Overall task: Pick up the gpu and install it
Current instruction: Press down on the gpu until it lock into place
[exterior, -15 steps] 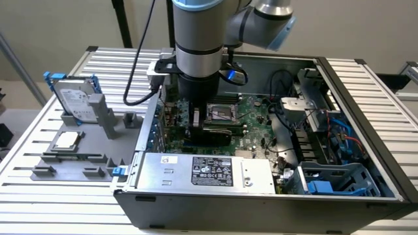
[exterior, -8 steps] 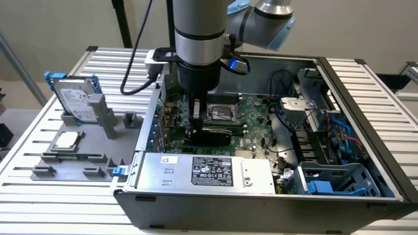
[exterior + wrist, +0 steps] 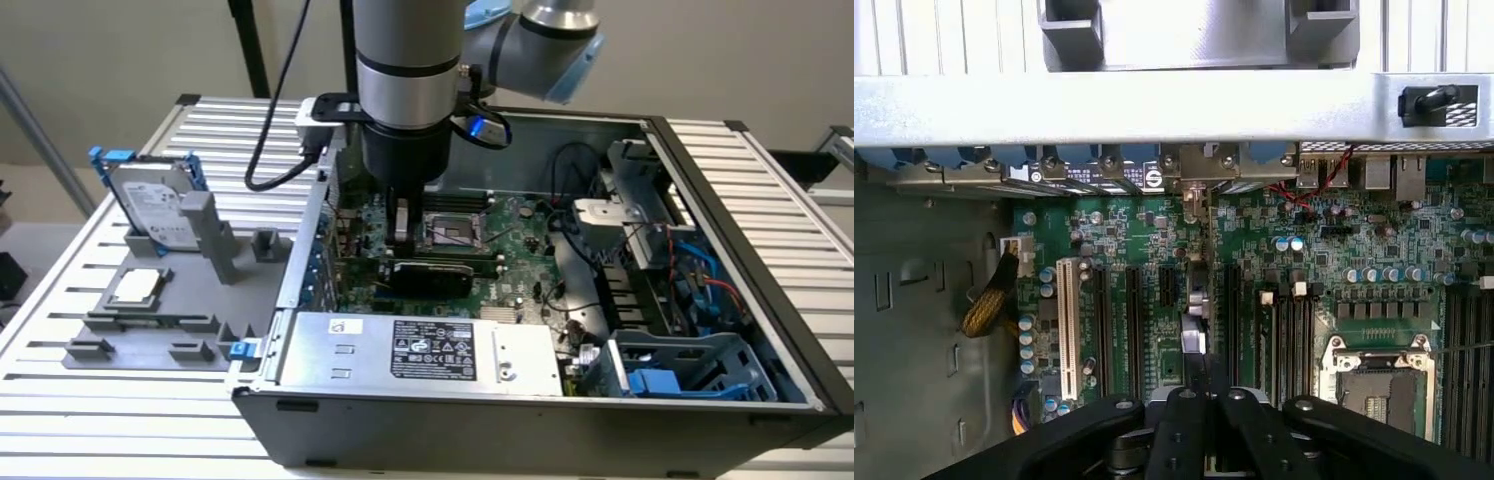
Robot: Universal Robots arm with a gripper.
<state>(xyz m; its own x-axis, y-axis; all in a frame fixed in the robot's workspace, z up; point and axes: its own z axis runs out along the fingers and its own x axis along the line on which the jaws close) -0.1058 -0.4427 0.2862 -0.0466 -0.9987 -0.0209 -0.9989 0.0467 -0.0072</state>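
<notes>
While your black two-fingered gripper [image 3: 1199, 385] stands shut and empty over the thin green-and-black gpu [image 3: 424, 274], you see that card upright, edge-on, in the green motherboard [image 3: 1154, 260] inside the open grey computer case [image 3: 747, 180].

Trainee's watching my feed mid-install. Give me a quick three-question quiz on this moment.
1. True or false: the gripper is shut on the gpu above the motherboard.
2. Where does the hard drive stand? A) inside the case B) upright in the grey fixture outside the case C) on the power supply
3. Fill in: the cpu chip lies flat on the grey ____.

Key: 1 false; 2 B; 3 fixture.
</notes>
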